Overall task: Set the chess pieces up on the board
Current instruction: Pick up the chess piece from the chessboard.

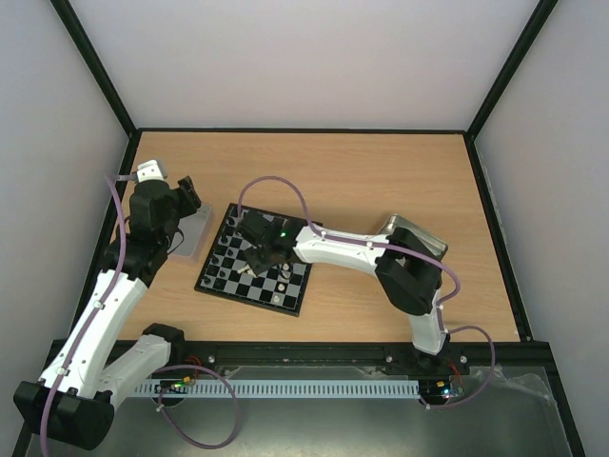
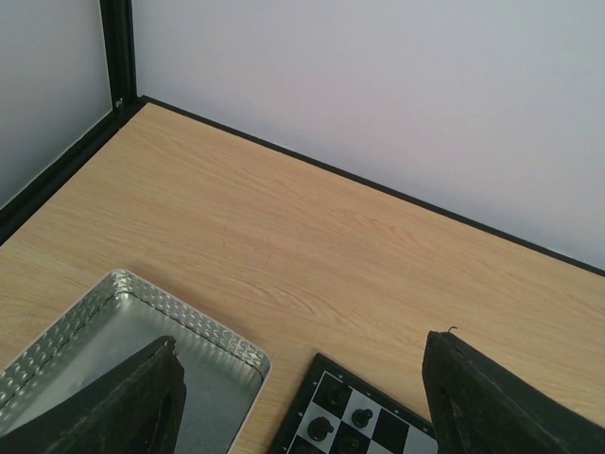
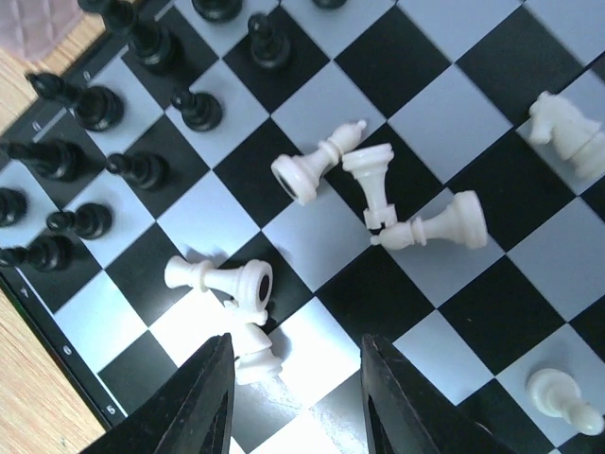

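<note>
Table: pale wood, with both arms reaching in from the near edge.
Board: the board sits left of the table's middle, turned a little askew, with the right arm stretched across it.
Box: a clear plastic box lies at 9 o'clock off the board, just beside its rim.
Left gripper: the left gripper hangs over that box with its jaws spread wide and nothing between them. Its own camera catches only the board's corner.
Right gripper: the right gripper is low over the board, jaws parted and empty. This is plainly the nearer arm.
Black pieces: the black pieces stand upright in two rows along the edge at 10 o'clock in the right wrist view.
White pieces: a knot of white pieces lies toppled mid-board at 12 to 1 o'clock from the jaws. A white knight and a pawn stand off at 3 o'clock.
Toppled piece: a fallen white piece lies at 11 o'clock from the gap, its long axis running 9 to 3, with its base toward 3.
Nearest piece: a small white piece lies just beside the inner face of the 9 o'clock finger (I cannot tell whether it touches).
The move: I'd judge a small shift toward 9 o'clock would centre the jaws on that nearest piece. They seem to close along the 9-to-3 line.
</note>
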